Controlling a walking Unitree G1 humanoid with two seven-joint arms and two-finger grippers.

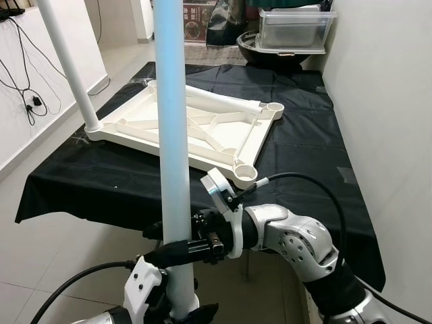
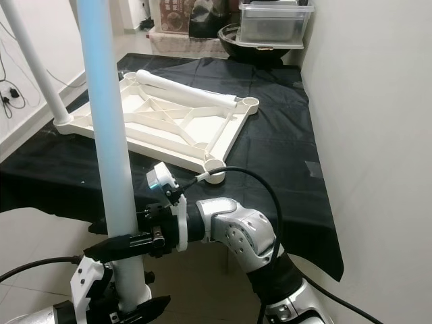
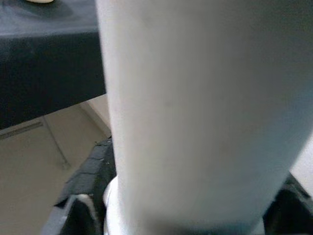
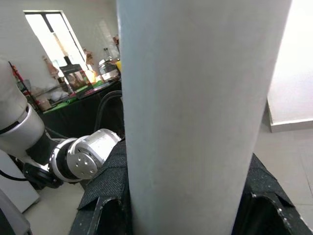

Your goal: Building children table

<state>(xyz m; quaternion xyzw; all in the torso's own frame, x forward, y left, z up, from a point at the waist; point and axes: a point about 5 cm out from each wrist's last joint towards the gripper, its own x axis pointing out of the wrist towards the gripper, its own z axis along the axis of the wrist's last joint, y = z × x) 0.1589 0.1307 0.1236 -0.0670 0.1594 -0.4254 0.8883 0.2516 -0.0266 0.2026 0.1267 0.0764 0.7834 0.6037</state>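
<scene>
White table leg [image 1: 172,135] clamped upright by both grippers' jaws.

A clear lidded plastic bin [image 1: 295,27] sits beyond the black cloth [image 1: 304,135]; cables [image 1: 27,88] hang down the white wall.

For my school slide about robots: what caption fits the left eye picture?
Both grippers, left gripper and right gripper, hold a white table leg upright before the upside-down tabletop.

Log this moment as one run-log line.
left gripper: shut on table leg, low | right gripper: shut on table leg, above | leg: upright | tabletop: upside down on black cloth
</scene>
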